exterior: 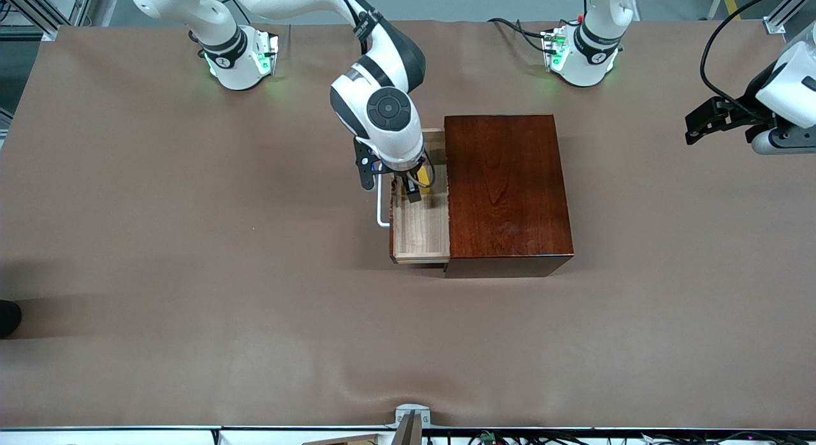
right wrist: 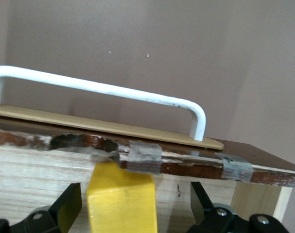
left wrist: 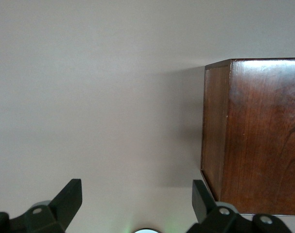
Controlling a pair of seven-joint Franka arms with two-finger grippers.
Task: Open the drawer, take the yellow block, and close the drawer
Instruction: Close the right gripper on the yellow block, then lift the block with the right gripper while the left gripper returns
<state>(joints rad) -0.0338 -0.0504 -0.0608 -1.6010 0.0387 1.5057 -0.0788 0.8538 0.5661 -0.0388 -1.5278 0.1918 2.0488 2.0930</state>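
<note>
While the drawer point(exterior: 421, 225) stands pulled out of the mahogany box point(exterior: 507, 190) toward the right arm's end of the surface point(exterior: 191, 241), we take the step in hand to be the grasp of the yellow block point(right wrist: 122, 201).

Box: sits mid-surface, glossy top, drawer front with white loop handle point(exterior: 381, 206) facing the right arm's end.

Drawer: pale wood tray, open enough to bare most of its floor. Part nearer the front camera holds nothing that we can see.

Right end effector point(exterior: 413, 185): down inside the tray, at the part farther from the front camera, just inside the drawer front. In the right wrist view its two fingers point(right wrist: 64, 206) stand wide apart with the block between them; a gap shows on each side, so nothing is gripped yet.

Left end effector point(left wrist: 137, 204): waits over bare surface at the left arm's end, beside the box, fingers spread, holding nothing.

Block: small yellow cube resting in the drawer, close to the inner face of the drawer front.

Notes for doing it well, as we judge it:
- centre the block between the fingers before closing, so it is not nudged askew;
- keep the fingertips clear of the drawer front and its taped edge;
- go low enough to catch the flat side faces, not the top corners;
- lift straight up, clear of the tray walls, before any sideways travel.
</note>
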